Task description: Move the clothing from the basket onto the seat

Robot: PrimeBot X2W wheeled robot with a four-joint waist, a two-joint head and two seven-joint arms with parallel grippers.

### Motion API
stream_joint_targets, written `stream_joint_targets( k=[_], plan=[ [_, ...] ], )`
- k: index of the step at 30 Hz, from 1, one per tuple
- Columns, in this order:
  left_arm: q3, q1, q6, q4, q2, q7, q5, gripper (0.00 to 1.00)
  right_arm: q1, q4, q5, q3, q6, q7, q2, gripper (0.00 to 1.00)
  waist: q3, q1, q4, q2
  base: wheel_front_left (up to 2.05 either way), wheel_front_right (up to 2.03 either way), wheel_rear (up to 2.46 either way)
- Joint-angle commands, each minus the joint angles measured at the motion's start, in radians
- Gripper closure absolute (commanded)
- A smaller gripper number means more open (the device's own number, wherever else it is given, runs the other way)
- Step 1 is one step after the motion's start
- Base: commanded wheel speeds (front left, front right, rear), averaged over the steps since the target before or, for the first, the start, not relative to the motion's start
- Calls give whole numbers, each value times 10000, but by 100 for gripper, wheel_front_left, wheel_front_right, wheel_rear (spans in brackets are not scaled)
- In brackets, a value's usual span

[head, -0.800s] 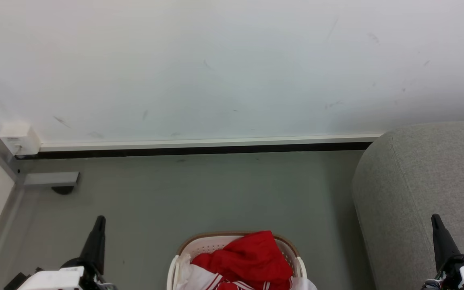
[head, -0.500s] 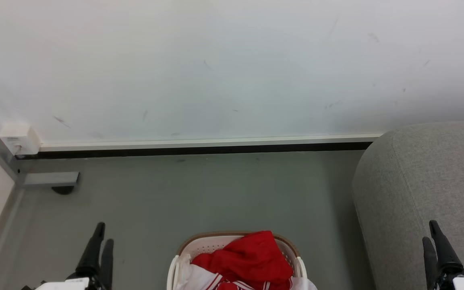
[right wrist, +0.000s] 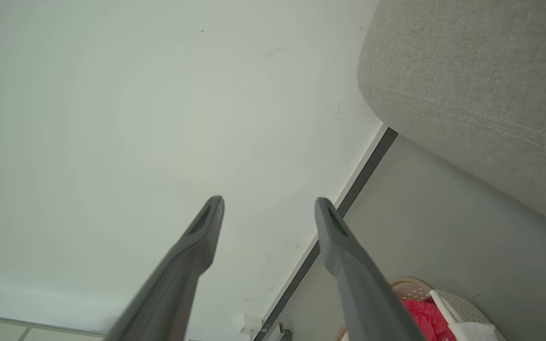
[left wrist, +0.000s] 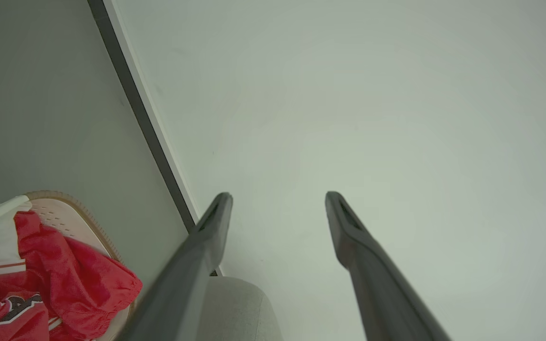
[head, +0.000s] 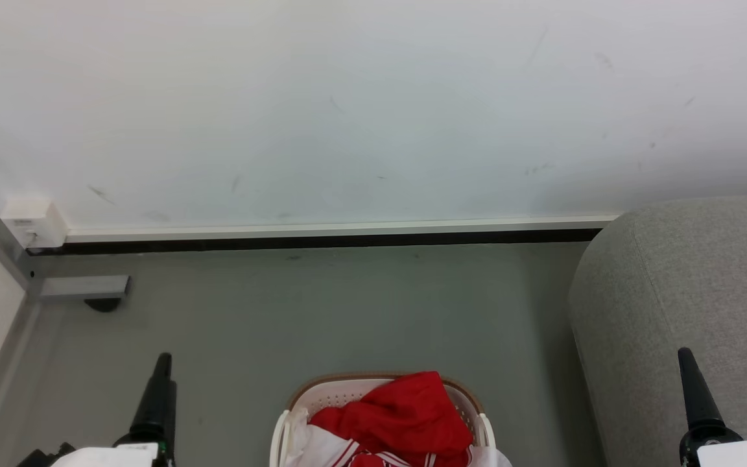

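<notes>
The cream basket with its brown rim stands on the floor at the bottom centre, holding crumpled red clothing with white striped trim. The light-grey seat rises at the right. My left gripper hangs left of the basket and my right gripper hangs in front of the seat, both well apart from the clothing. In the left wrist view the left gripper is open and empty, with the basket, clothing and seat low in the frame. The right gripper is open too, near the seat but well away from the basket and clothing.
A white wall with a dark baseboard runs behind the grey floor. At the left stand a white wall box and a metal frame foot. Open floor lies between the basket and the wall.
Both grippers turned at the wrist: half a second ago each showed two fingers side by side, now they line up as one. The right gripper shifted slightly left.
</notes>
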Motion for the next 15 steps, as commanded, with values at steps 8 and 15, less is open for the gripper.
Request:
stream_joint_targets(
  k=[8,15],
  plan=[
    [-58,12,157,-389,73,-405,1661,0,-24,-314,-2276,347,-4,-403,-126,0,-6,0,21,0,0,0,0],
    [-79,74,192,-452,80,-680,2689,0,11,-350,-3561,471,-5,-679,-135,0,-42,0,38,0,0,0,0]
  ],
)
